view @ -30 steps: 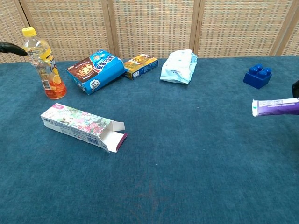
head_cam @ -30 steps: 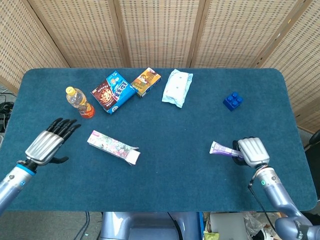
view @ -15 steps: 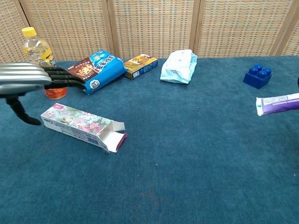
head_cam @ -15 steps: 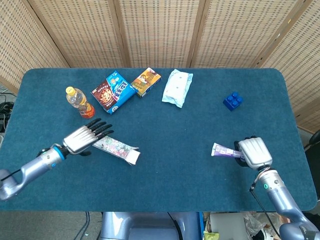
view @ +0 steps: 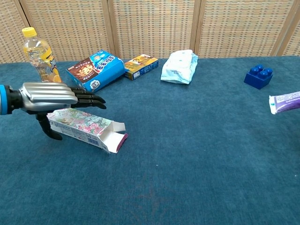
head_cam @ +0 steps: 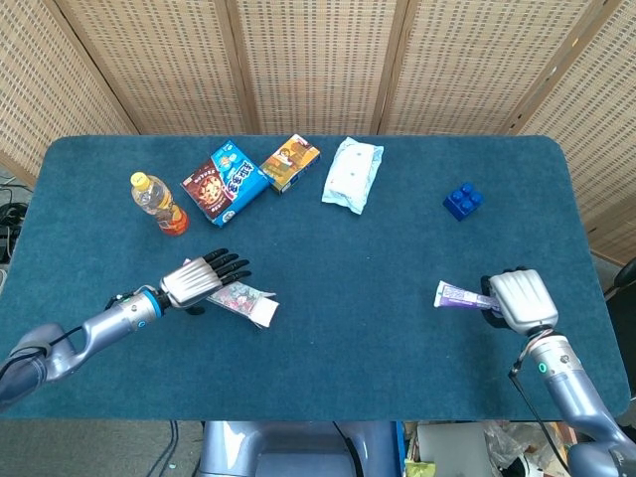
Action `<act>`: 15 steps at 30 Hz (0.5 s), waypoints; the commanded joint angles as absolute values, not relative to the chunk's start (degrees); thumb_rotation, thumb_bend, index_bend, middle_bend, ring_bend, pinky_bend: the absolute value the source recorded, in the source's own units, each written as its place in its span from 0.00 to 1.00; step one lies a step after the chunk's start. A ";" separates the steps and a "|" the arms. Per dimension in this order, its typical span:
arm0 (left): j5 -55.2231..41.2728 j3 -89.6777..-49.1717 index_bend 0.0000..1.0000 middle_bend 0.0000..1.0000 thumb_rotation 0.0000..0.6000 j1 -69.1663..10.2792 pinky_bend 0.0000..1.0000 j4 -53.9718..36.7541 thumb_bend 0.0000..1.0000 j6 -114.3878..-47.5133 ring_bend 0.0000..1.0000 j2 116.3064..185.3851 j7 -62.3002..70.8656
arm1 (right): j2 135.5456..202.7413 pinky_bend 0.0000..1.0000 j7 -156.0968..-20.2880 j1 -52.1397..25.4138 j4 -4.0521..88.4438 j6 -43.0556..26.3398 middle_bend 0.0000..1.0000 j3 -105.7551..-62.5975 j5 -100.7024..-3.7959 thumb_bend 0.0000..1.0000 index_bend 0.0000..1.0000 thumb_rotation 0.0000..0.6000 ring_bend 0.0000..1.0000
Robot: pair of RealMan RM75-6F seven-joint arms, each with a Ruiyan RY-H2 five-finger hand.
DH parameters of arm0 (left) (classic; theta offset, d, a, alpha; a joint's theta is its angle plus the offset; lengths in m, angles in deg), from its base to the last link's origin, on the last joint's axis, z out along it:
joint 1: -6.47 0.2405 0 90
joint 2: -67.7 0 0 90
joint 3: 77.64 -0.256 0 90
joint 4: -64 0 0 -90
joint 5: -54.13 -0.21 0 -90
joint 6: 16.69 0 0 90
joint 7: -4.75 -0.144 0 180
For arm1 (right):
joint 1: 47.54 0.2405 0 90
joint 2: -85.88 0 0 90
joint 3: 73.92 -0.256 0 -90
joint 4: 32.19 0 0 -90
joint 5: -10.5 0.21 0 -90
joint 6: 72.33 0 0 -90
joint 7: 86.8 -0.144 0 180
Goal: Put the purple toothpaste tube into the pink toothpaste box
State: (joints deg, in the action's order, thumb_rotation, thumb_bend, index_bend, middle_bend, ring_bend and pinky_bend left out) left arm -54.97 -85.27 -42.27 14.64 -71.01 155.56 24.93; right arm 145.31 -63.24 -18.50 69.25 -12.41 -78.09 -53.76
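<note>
On my left hand (view: pixel 49 96) the fingers (view: pixel 89 99) are stretched flat and apart above the pink box (view: pixel 84 126), with the thumb hanging down at the box's near left end; they hold nothing, and I cannot tell whether they touch the cardboard. From the head view the same hand (head_cam: pixel 199 281) covers the left part of the box (head_cam: pixel 248 300). The box lies on its side on the blue table (head_cam: pixel 338 268), its open flap end pointing toward my right.

My right hand (head_cam: pixel 517 298) is clenched around the purple tube (head_cam: pixel 462 295), which sticks out of the fist toward the middle of the table. In the chest view only the tube's flat sealed end (view: pixel 285 102) shows at the right edge, lifted off the cloth, and the hand itself is out of that frame. Tube and box are well apart, with bare cloth between them.

Further back on the table, a drink bottle (head_cam: pixel 158 203) with a yellow cap stands upright behind my left hand. Just beside it lies a blue biscuit box (head_cam: pixel 226 182), and touching that at a corner, a smaller orange box (head_cam: pixel 290 163). A pale blue packet (head_cam: pixel 353 173) lies near the back centre. A blue toy brick (head_cam: pixel 462 201) sits alone toward the back right, behind my right hand.
</note>
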 commanded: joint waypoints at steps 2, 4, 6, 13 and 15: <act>-53.53 -85.59 0.21 0.23 1.00 -42.98 0.27 16.37 0.22 -70.69 0.22 157.59 27.01 | 144.40 0.39 -63.32 -18.55 70.05 -12.40 0.64 -78.13 -54.06 0.60 0.64 1.00 0.49; -52.81 -85.50 0.36 0.36 1.00 -43.15 0.34 16.63 0.25 -70.72 0.33 158.23 27.89 | 143.84 0.39 -63.42 -18.47 70.47 -12.61 0.64 -78.16 -54.23 0.60 0.64 1.00 0.49; -52.42 -85.39 0.50 0.46 1.00 -43.16 0.41 17.21 0.28 -71.46 0.42 158.81 27.93 | 143.28 0.39 -63.54 -18.31 70.84 -12.89 0.64 -78.23 -54.45 0.61 0.64 1.00 0.49; -49.86 -83.59 0.61 0.55 1.00 -42.84 0.48 17.01 0.31 -75.69 0.51 159.54 31.10 | 140.35 0.39 -64.70 -17.67 73.03 -13.72 0.64 -78.97 -55.46 0.67 0.64 1.00 0.49; -48.71 -82.66 0.61 0.55 1.00 -42.93 0.49 16.49 0.31 -76.63 0.51 159.33 32.36 | 139.34 0.39 -65.85 -17.58 74.05 -13.96 0.64 -79.43 -55.42 0.72 0.64 1.00 0.49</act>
State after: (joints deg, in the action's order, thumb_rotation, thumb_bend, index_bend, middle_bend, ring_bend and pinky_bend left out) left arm -49.61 -83.45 -42.93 16.87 -75.88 159.37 31.45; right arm 139.93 -65.16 -17.69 73.43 -13.77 -79.09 -55.38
